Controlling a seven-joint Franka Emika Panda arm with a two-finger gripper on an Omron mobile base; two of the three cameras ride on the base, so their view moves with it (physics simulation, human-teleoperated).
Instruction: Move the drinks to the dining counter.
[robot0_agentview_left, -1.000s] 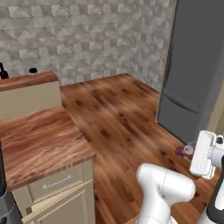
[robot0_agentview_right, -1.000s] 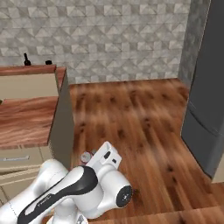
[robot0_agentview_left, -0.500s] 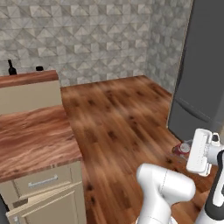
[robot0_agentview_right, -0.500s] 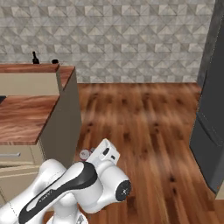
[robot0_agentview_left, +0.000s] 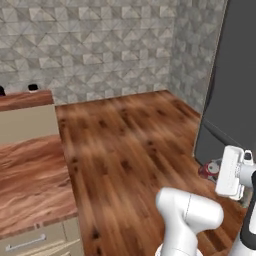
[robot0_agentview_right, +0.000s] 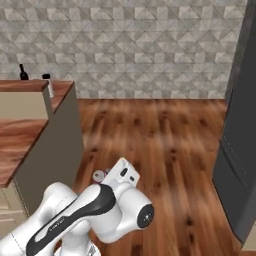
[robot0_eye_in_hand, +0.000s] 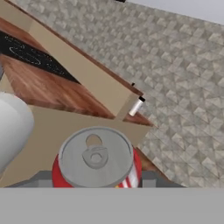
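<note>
A short red can (robot0_eye_in_hand: 95, 162) with a silver top sits between my gripper's (robot0_eye_in_hand: 96, 176) fingertips, held low beside the robot's body. The same can (robot0_agentview_left: 205, 170) shows by the white hand over the wood floor, and its top (robot0_agentview_right: 98, 175) peeks out beside the hand. A pale-grey cylinder with a black cap (robot0_agentview_right: 49, 84) and a slim black bottle (robot0_agentview_right: 23, 72) stand far off by the raised ledge. Past that ledge shows a strip of the dining counter (robot0_agentview_right: 63, 91), seen too as a reddish sliver (robot0_eye_in_hand: 141, 119).
A lower wood top with a black cooktop (robot0_eye_in_hand: 26, 56) and drawers below (robot0_agentview_left: 30, 240) lies at the left. A tall dark-grey fridge (robot0_agentview_left: 235, 85) stands at the right. Between them runs wood floor (robot0_agentview_right: 160, 135), ending at a stone-tiled wall.
The whole picture has shifted, so the base and its cameras have moved: the counter slid left, the fridge came nearer. The can stays in the gripper.
</note>
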